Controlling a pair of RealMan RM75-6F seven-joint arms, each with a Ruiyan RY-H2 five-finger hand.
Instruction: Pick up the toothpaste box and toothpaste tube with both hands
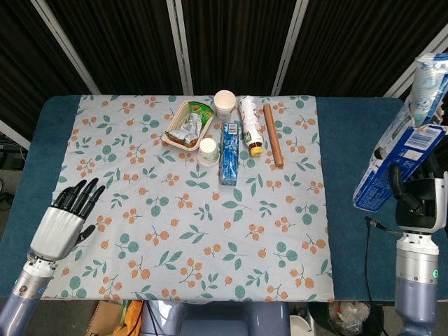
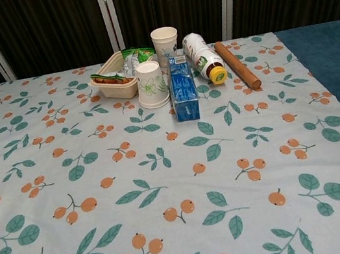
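no readable text; print on toothpaste box [image 1: 393,163], blue carton [image 2: 183,88], bottle [image 2: 201,57] label too small.

This looks like a staged test space in a lab or studio rather than a home. A table [image 1: 350,140] topped in blue felt carries a cloth printed with leaves and orange berries [image 1: 140,210], and behind the table hang dark ribbed panels set in pale frames [image 2: 168,2]. At the far edge of the cloth sits a mixed cluster of household props: paper cups [image 2: 151,84], a snack tray [image 2: 110,85], a bottle [image 2: 202,57] and a wooden stick [image 2: 236,64].
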